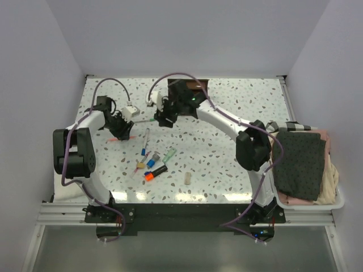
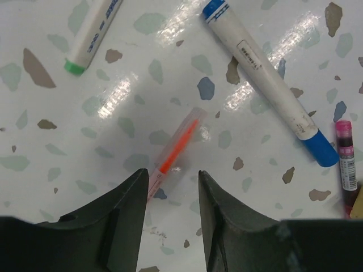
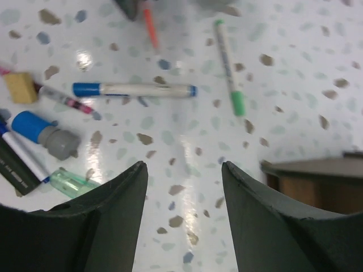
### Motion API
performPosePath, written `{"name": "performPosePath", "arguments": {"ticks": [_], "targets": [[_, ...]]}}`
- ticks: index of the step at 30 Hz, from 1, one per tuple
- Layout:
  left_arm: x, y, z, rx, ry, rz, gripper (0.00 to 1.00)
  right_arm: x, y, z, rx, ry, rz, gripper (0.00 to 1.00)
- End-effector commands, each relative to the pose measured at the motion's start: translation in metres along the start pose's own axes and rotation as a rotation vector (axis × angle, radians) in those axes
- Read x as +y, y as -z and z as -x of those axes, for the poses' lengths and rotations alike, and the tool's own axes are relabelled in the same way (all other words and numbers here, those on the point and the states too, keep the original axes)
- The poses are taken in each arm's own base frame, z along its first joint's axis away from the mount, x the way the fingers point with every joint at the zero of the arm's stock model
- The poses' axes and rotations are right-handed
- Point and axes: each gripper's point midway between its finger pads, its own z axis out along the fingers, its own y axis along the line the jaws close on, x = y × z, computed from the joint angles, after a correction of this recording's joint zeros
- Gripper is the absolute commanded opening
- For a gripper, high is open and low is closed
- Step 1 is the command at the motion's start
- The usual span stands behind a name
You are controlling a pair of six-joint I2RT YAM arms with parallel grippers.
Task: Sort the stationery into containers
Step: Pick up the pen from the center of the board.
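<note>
Left gripper [image 2: 172, 177] flanks one orange pen [image 2: 178, 144], beside two white markers [image 2: 266, 79] [image 2: 93, 31].

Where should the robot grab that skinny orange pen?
Around the middle of its barrel, coming straight down from above with one finger on each long side. The orange pen lies flat on the table, thin and slanted, with bare space either side; the left gripper hovers over its middle.

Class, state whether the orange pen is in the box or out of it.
Out: the orange pen lies flat on the table, its middle under the left gripper.
</note>
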Motion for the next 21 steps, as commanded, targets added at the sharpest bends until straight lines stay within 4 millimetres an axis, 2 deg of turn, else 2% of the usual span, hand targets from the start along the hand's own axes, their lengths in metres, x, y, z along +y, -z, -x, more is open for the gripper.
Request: {"name": "performPosePath", "arguments": {"ticks": [1,5,7,13,15,16,18,20,21], "targets": [[0.004,-0.006,0.018,0.001,-0.129,0.05,0.45,-0.045,0.08,0.07,-0.213,-0.109,-0.18,0.59],[0.009,-0.017,0.018,0.047,-0.154,0.081,0.43,-0.049,0.096,0.07,-0.216,-0.113,-0.214,0.59],[0.004,-0.025,0.018,0.075,-0.189,0.074,0.42,-0.05,0.099,0.067,-0.211,-0.119,-0.22,0.59],[0.003,-0.036,-0.001,0.181,-0.231,0.046,0.34,-0.051,0.112,0.068,-0.216,-0.118,-0.248,0.59],[0.003,-0.04,-0.01,0.221,-0.262,0.048,0.24,-0.054,0.116,0.066,-0.215,-0.121,-0.262,0.59],[-0.001,-0.044,-0.018,0.247,-0.267,0.031,0.14,-0.057,0.119,0.066,-0.213,-0.122,-0.276,0.59],[-0.011,-0.048,-0.03,0.293,-0.287,-0.001,0.03,-0.062,0.124,0.064,-0.211,-0.125,-0.296,0.59],[-0.021,-0.045,-0.03,0.29,-0.281,-0.039,0.0,-0.067,0.134,0.065,-0.209,-0.122,-0.326,0.59],[-0.022,-0.04,-0.021,0.267,-0.275,-0.04,0.0,-0.072,0.14,0.065,-0.21,-0.121,-0.348,0.59]]}}
